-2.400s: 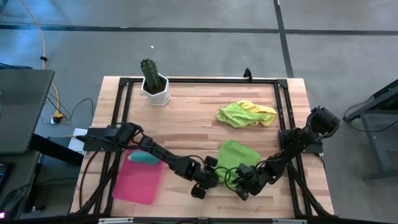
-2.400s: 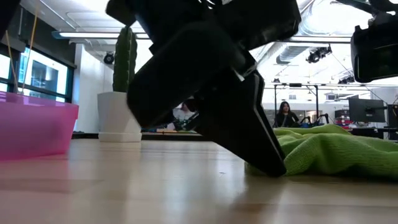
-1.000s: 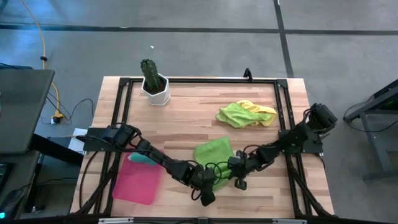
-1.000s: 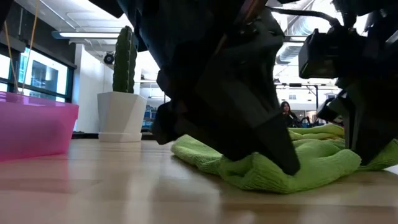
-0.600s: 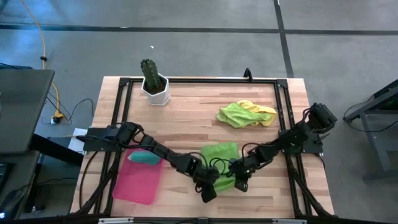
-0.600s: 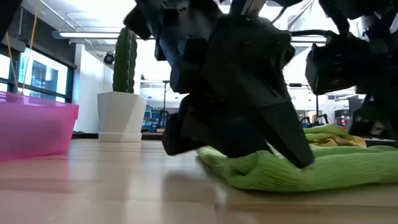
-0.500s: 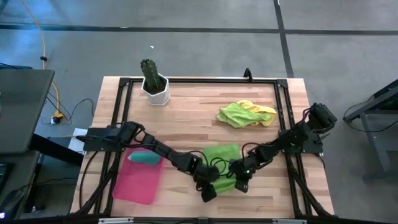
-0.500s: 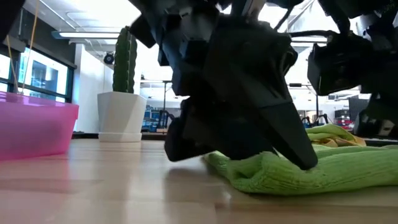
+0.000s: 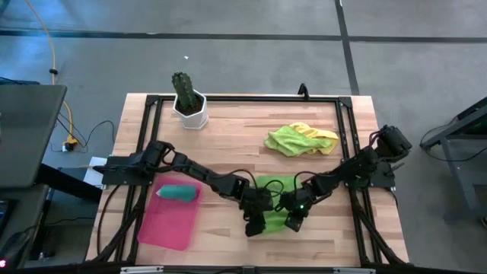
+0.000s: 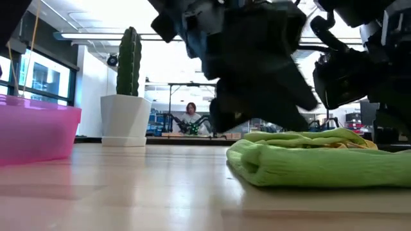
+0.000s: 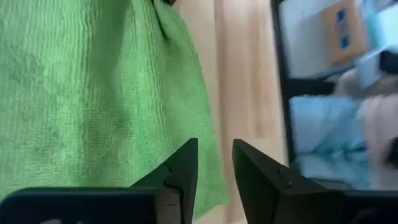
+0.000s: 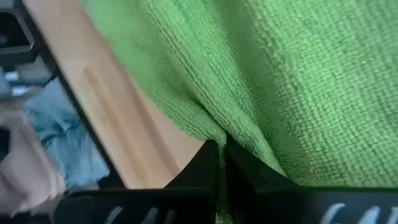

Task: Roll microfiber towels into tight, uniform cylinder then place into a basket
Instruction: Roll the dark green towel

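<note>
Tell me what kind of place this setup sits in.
Probably a robotics lab or workshop. The wooden table stands on a bare concrete floor marked with dark lines, and the low view shows open ceiling ducts, strip lights, and a person seated beside more equipment.

green towel [image 9: 272, 204], teal towel [image 9: 178, 192], pink basket [image 9: 163, 228], yellow towel [image 9: 323, 137]

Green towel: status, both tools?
Left tool open, empty, over green towel. Right tool shut on the towel's edge. Teal roll already in pink basket. Lime and yellow towels waiting; nothing blocking.
</note>
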{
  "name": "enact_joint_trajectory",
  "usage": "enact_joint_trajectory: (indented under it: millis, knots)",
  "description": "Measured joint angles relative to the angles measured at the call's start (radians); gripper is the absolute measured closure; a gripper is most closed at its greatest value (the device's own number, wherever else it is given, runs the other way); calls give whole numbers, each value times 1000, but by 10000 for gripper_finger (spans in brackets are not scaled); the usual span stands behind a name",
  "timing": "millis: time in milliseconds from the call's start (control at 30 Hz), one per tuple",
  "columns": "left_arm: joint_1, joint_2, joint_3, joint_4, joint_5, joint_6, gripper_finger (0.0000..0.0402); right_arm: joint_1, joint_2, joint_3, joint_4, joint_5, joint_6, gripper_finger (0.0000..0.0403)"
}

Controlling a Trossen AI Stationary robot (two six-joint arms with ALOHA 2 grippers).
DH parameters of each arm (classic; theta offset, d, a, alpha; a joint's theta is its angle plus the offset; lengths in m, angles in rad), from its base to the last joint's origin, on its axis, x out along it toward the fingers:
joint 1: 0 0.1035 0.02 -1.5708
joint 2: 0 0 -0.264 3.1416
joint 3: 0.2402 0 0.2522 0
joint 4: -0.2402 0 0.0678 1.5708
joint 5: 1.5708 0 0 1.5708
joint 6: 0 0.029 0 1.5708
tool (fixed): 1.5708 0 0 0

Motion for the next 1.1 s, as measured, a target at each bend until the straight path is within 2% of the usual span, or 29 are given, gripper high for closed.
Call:
enact_joint_trajectory:
  millis: [100,200,333,433,567,667,733,900,1000,1100]
  knots:
    - [-5,-29,1,-40,-13,115,306,23,0,0,0,65,-3,401]
    - [-25,-60,2,-150,-43,175,304,53,-1,0,-4,130,-23,401]
    - [-56,-92,2,-381,-159,238,302,79,-2,2,-18,173,-32,401]
    - [-85,-111,0,-590,-291,234,302,83,-2,3,-36,175,-72,401]
    - [-136,-120,-4,-728,-513,194,302,69,-7,4,-91,160,-125,401]
    - [-167,-130,0,-752,-626,166,302,54,-16,3,-127,145,-154,401]
    - [-179,-137,-1,-805,-672,156,302,48,-27,3,-142,141,-184,401]
    - [-175,-190,-1,-962,-706,154,302,25,-85,-2,-225,174,-255,401]
    - [-169,-258,-4,-1016,-744,124,302,7,-120,-3,-283,220,-283,401]
    - [-177,-373,-24,-997,-801,75,302,-5,-143,-3,-297,253,-308,401]
